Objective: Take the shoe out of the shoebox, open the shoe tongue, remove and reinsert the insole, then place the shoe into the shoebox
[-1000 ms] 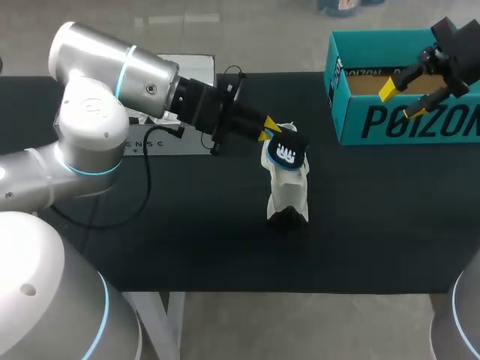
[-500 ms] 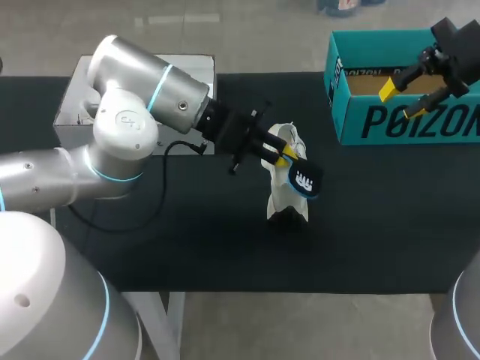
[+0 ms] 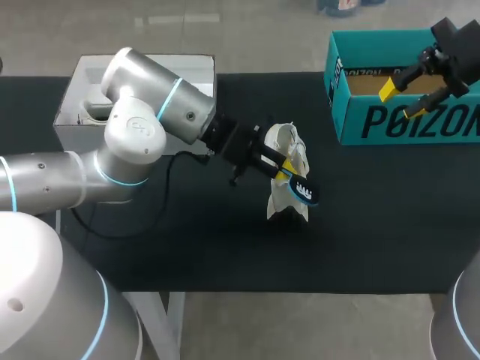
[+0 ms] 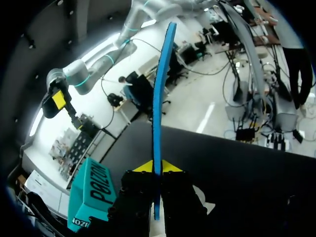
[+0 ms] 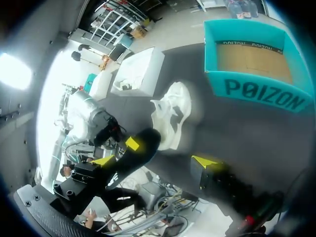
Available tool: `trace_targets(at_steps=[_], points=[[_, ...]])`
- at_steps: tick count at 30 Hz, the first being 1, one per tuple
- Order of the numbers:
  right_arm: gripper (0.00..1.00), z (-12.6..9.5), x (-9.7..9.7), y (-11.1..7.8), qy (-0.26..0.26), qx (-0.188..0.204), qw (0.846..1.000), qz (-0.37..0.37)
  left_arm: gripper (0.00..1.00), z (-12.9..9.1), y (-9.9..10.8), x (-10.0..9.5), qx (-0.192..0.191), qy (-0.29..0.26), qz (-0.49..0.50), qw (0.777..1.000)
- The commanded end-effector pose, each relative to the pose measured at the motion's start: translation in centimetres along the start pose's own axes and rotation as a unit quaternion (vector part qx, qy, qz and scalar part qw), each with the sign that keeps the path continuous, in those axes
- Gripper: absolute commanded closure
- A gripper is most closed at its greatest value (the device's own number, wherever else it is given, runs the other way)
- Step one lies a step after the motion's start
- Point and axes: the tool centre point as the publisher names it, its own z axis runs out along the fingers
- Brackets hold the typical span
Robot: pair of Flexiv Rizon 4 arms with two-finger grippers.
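Note:
A white shoe point(image 3: 286, 161) stands on the black table point(image 3: 187, 247) near its middle. My left gripper point(image 3: 287, 172) is shut on a blue insole point(image 3: 306, 192), which hangs low along the shoe's right side. From the left wrist the insole point(image 4: 158, 94) shows edge-on, pinched between the yellow tips of the left gripper point(image 4: 157, 167). The teal shoebox point(image 3: 405, 120) stands open at the back right. My right gripper point(image 3: 409, 94) hangs open over the box's front rim, holding nothing. Ahead of the right gripper point(image 5: 168, 153) in its own view lie the shoe point(image 5: 170, 116) and the shoebox point(image 5: 256, 96).
A white box point(image 3: 142, 75) sits at the back left behind my left arm, and the right wrist view shows this white box point(image 5: 140, 71) beyond the shoe. A black cable loops from the left arm over the table. The shoebox point(image 4: 96, 190) lies off to one side of the left gripper.
My left gripper has carried the insole from above the shoe's top down and to the right, and the insole has turned lower. The right arm has kept still.

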Motion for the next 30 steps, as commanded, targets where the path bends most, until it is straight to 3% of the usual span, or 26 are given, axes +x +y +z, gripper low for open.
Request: trace_targets(at_steps=[1,18,30], points=[[0.00,0.0,0.0,0.1,-0.001,0.001,1.000,0.000,1.00,0.9,1.0,0.1,-0.016,-0.006,-0.006,1.000],[0.00,0.0,0.0,0.1,-0.001,0.001,1.000,0.000,1.00,0.9,1.0,0.1,-0.016,-0.006,-0.006,1.000],[0.00,0.0,0.0,0.1,-0.001,0.001,1.000,0.000,1.00,0.6,3.1,0.7,-0.051,-0.008,0.023,0.998]])
